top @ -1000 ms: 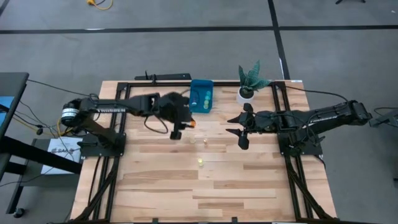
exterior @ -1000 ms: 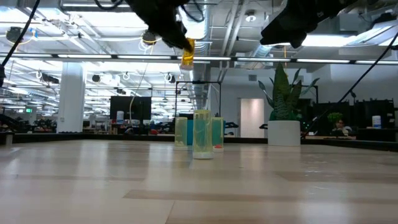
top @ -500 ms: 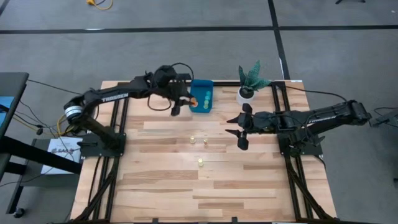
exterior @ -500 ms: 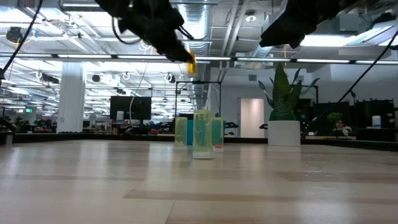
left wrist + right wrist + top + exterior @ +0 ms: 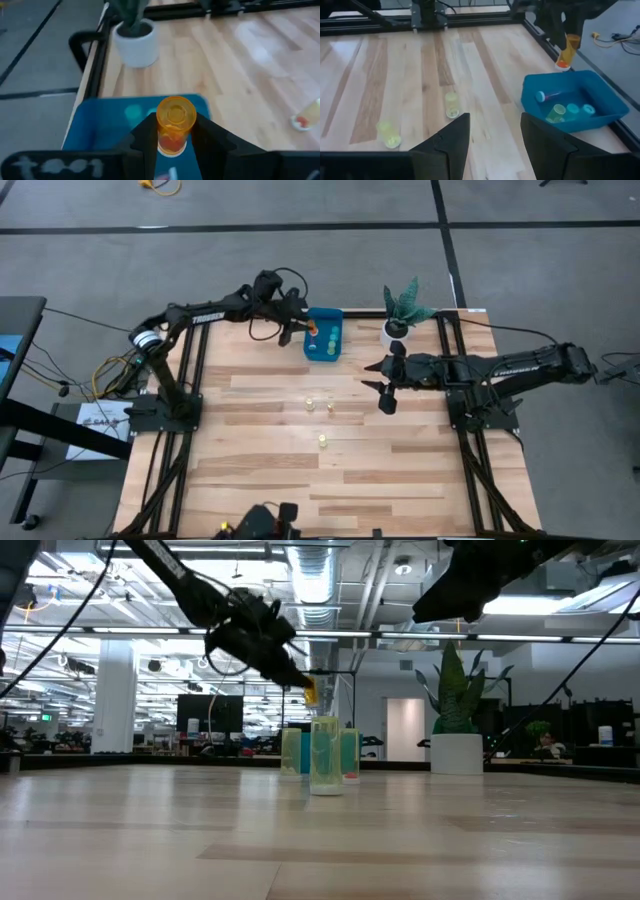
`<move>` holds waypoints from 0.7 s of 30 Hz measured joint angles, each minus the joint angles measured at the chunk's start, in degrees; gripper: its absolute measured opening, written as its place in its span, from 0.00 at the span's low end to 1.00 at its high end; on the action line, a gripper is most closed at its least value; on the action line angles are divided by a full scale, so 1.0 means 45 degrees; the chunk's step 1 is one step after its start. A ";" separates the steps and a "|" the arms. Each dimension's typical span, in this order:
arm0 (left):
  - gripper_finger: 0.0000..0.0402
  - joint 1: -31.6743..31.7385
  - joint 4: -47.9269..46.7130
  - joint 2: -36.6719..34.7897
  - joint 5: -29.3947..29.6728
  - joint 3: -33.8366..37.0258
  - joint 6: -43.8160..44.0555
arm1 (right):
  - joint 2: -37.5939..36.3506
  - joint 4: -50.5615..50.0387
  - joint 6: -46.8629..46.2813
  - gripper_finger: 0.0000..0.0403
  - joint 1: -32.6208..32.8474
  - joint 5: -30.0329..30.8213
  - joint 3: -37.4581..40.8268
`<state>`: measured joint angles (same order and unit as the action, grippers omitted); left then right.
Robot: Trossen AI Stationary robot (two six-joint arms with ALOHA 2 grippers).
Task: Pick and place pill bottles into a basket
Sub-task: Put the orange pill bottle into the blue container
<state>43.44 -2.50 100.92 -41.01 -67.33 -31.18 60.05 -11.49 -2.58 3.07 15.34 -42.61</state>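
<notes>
1. The step in hand is the delivery of one bottle: the left tool (image 5: 300, 332), upper centre of the high view, is clenched on an orange pill bottle (image 5: 175, 124) and hangs at the left edge of the blue basket (image 5: 325, 350).
2. In the left wrist view the orange pill bottle sits upright between the two dark fingers, with the basket's blue floor directly beneath it, so it looks to be over the opening and not yet let go.
3. Next move, as I judge it: part the fingers so the bottle drops inside the walls, perhaps after a slight lowering, since it hangs close to the near rim.
4. The basket already holds bottles: the right wrist view shows a pink one lying on its side (image 5: 548, 95), a green one (image 5: 555, 112) and two teal-looking caps beside it.
5. Three pale yellow pill bottles (image 5: 322, 441) are left on the bench, in the centre of the high view; two stand close together above the third.
6. The right tool (image 5: 386, 383) waits right of centre in the high view, above the bench, fingers spread and grasping nothing.
7. A white plant pot (image 5: 394, 333) stands just right of the basket, near the bench's far edge.
</notes>
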 joint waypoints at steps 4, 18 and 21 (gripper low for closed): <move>0.23 0.0436 0.0238 0.0629 -0.0865 -0.0014 0.0097 | 0.0000 0.0000 -0.0082 0.42 -0.0212 -0.0027 0.0000; 0.24 0.0306 -0.0080 0.1166 -0.1117 -0.0257 0.0140 | 0.0000 -0.0005 -0.0085 0.42 -0.0650 -0.0061 0.0000; 0.26 0.0143 -0.0331 0.1166 -0.0982 -0.0257 0.0097 | 0.0000 -0.0005 -0.0081 0.42 -0.0631 -0.0061 0.0000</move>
<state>44.08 -3.99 106.17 -45.43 -68.49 -30.74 60.05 -11.51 -2.94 0.23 15.07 -42.61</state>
